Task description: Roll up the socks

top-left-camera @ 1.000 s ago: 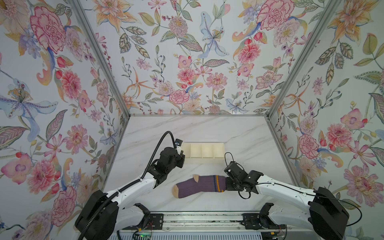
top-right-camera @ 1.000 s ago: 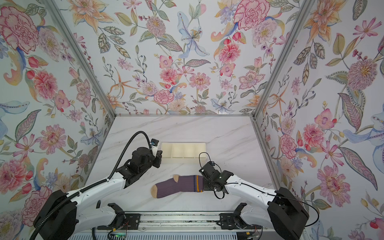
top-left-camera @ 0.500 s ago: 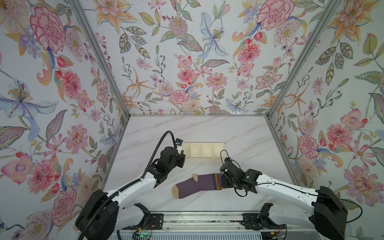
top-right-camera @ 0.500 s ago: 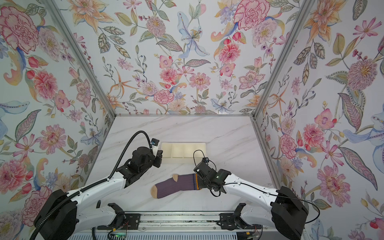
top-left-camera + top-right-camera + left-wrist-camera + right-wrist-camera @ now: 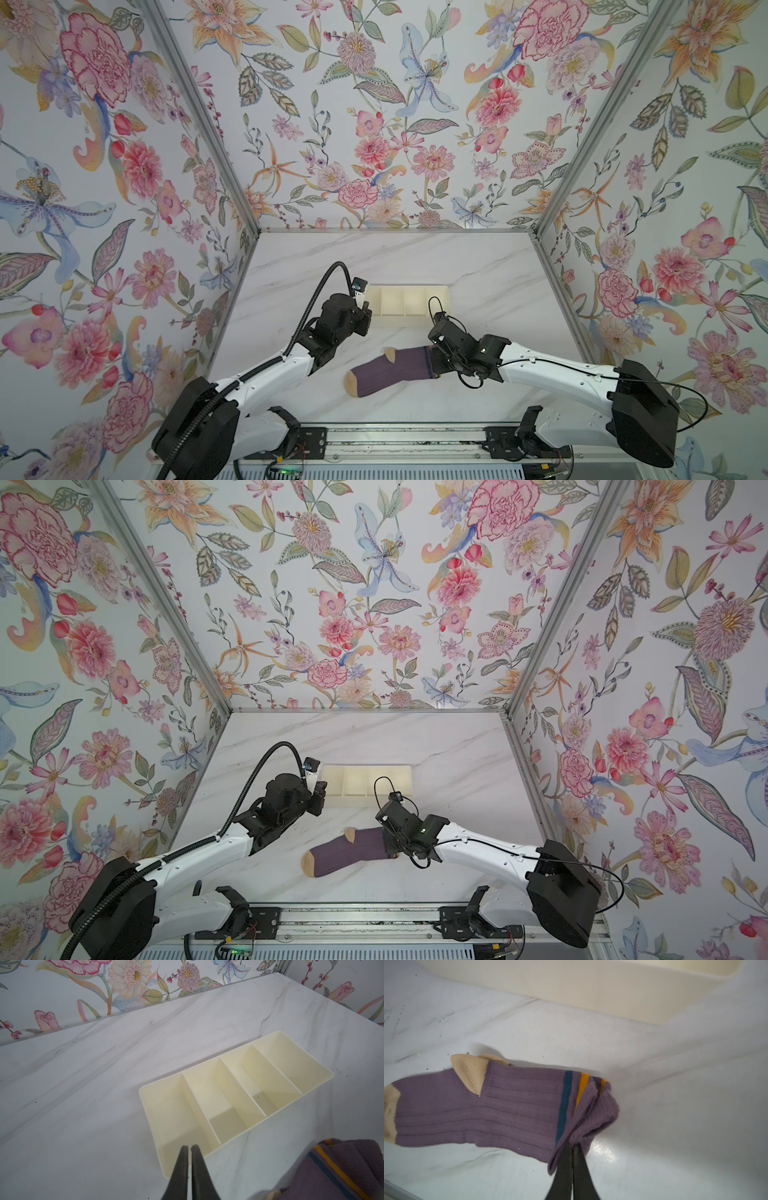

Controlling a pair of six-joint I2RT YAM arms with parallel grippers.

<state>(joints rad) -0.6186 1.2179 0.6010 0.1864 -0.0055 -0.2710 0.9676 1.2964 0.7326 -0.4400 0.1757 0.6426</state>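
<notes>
The right gripper (image 5: 435, 362) clamps the socks (image 5: 386, 372) at the cuff, their length running toward lower left in both top views; the left gripper (image 5: 189, 1148) is closed, empty.

No text, label, brand, number or sign can be read in any of the views. Only a few faint, scratch-like marks are seen on the inner wall of the cream divided tray (image 5: 200, 1082), just ahead of the left end effector, and they are too faint to be made out as writing.
</notes>
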